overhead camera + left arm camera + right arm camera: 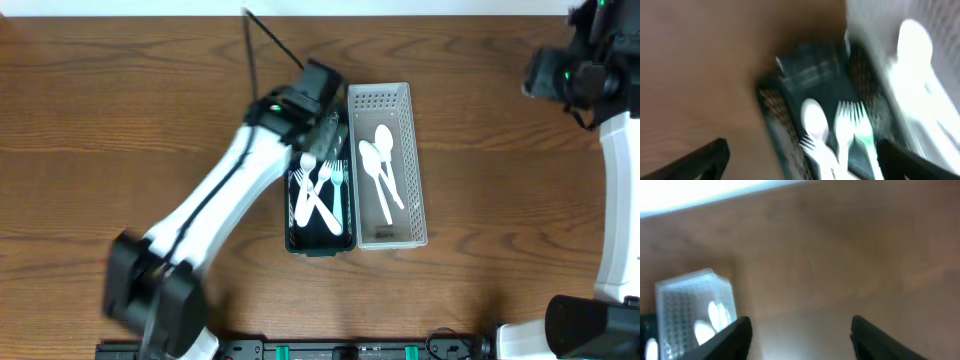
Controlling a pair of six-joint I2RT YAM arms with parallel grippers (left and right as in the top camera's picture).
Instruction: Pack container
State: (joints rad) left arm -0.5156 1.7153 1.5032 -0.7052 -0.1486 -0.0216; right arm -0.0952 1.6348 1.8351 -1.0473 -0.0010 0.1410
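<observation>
A dark green basket [292, 235] holds several white plastic forks [322, 190] and sits against a white basket [412, 170] with white spoons [380, 160]. My left gripper [325, 125] hovers over the far end of the dark basket. Its fingers are spread wide and empty in the left wrist view [800, 165], above the dark basket [775, 107] and forks [850, 125]. My right gripper [545, 75] is at the far right, well away from the baskets. It is open and empty in the right wrist view [800, 335], where the white basket [675, 305] shows at the left.
The brown wooden table [120, 120] surrounds both baskets. A black cable [270, 40] runs from the left arm toward the table's far edge. The right arm's white link [620, 200] stands along the right side.
</observation>
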